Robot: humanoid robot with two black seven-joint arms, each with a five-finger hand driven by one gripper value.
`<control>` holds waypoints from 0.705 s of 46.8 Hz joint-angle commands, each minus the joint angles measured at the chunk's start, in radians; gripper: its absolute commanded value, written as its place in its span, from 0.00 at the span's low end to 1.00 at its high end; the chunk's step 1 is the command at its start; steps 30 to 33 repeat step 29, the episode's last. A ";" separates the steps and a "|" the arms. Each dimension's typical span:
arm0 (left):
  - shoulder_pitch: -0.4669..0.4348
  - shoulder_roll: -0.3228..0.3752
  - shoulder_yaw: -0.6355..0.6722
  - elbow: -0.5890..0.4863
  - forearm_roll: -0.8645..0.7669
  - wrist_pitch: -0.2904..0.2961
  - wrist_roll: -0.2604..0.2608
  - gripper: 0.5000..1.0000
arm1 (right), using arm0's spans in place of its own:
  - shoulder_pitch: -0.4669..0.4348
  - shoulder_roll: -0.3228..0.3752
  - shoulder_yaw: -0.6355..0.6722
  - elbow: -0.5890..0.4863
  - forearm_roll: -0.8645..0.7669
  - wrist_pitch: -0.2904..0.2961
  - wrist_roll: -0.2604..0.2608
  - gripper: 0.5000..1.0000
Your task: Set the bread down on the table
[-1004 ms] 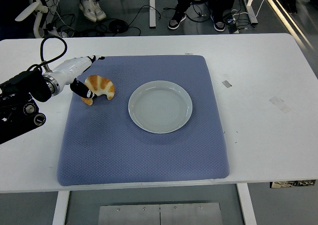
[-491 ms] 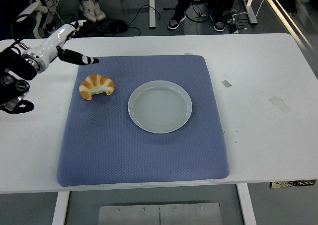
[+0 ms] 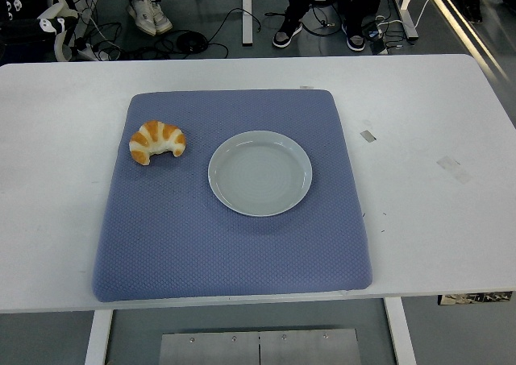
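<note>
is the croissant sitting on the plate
No, the croissant lies on the blue mat to the left of the plate, apart from it, and the plate holds nothing.

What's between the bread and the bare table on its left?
Nothing visible. The bread lies on the blue mat near its left edge, the white table beside it; the plate sits on the opposite side. My left gripper is in view only at the top-left corner, away from the mat.
</note>
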 commanded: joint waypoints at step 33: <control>0.049 0.008 -0.018 0.002 -0.053 -0.020 0.007 0.90 | 0.012 0.000 0.000 0.003 0.000 0.001 0.000 1.00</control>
